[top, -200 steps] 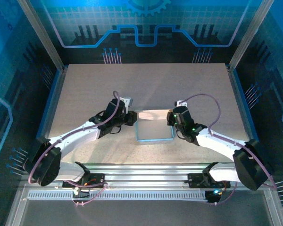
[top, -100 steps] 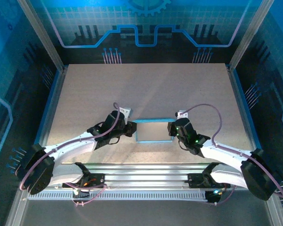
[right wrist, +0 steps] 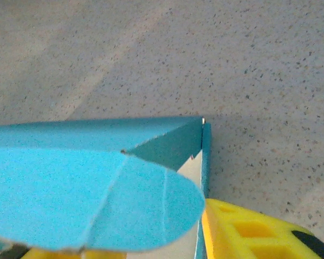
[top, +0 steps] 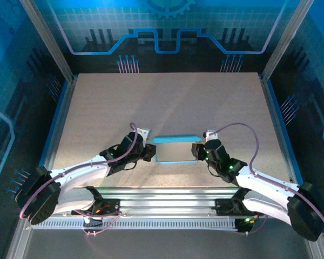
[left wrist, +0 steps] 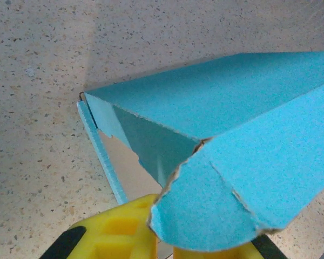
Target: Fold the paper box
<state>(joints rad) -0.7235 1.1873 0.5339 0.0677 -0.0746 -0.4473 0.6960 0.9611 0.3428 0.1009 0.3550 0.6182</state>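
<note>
The light blue thin cardboard paper box (top: pixel 175 150) lies on the speckled beige table (top: pixel 167 102), at about 6 o'clock of its surface, close to the near edge and between the two arms.

The left gripper (top: pixel 149 151) is at 9 o'clock of the box. Seen from the left wrist, its yellow fingers (left wrist: pixel 116 234) stand nearly together under a rounded blue side flap (left wrist: pixel 205 210), so I judge it closed on this flap. The right gripper (top: pixel 197 151) is at 3 o'clock of the box. Seen from the right wrist, one yellow finger (right wrist: pixel 243 229) is at 5 o'clock of the other rounded flap (right wrist: pixel 124 205), and a little yellow shows far off at 7 o'clock. The jaws therefore seem to stand apart, not pinching the flap.

I judge the task to be well advanced. The walls are standing, for example the thin end wall (left wrist: pixel 100 148), and the blue lid panel (left wrist: pixel 216 91) stands up at the far edge of the open body. However, the lid sits raised and tilted, a pale inner side shows under it, and both rounded flaps lie outside the walls. It seems the flaps must be tucked inside and the lid pressed flat.
</note>
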